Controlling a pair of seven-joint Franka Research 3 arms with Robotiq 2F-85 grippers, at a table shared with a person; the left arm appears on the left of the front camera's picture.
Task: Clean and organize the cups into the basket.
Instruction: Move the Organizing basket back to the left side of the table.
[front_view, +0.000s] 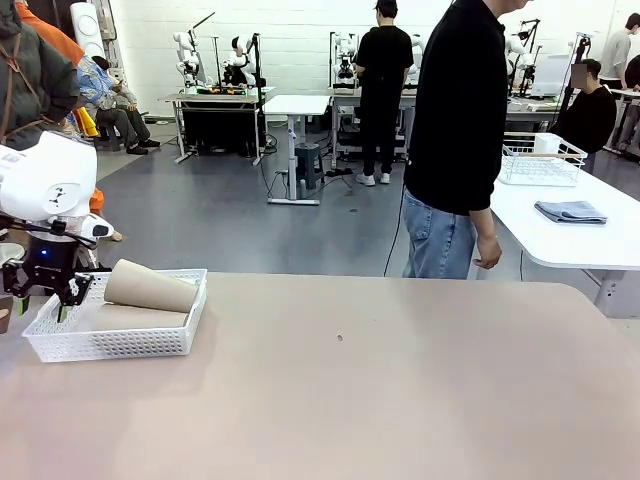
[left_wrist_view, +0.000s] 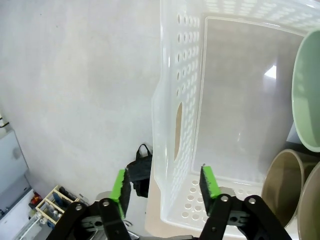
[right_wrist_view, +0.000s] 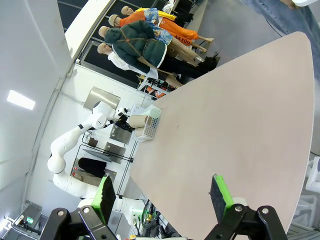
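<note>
white mesh basket (front_view: 118, 343) sits at the table's (front_view: 400, 400) left edge with all three cups inside: mint cup (left_wrist_view: 306, 90) and two tan cups (left_wrist_view: 280, 185) (lying down). left gripper (left_wrist_view: 165, 186) open, straddling the basket's end wall, holding nothing. right gripper (right_wrist_view: 162, 194) open, empty. looks about done.

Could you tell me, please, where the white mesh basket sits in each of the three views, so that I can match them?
Front view: the basket sits at the far left of the table, beside the left gripper, with cups lying in it.
Left wrist view: it spans the middle and right, its end wall between the open fingers.
Right wrist view: it is small and distant, at the table's far corner.
Shared landmark: a tan-brown cup in the basket.
</note>
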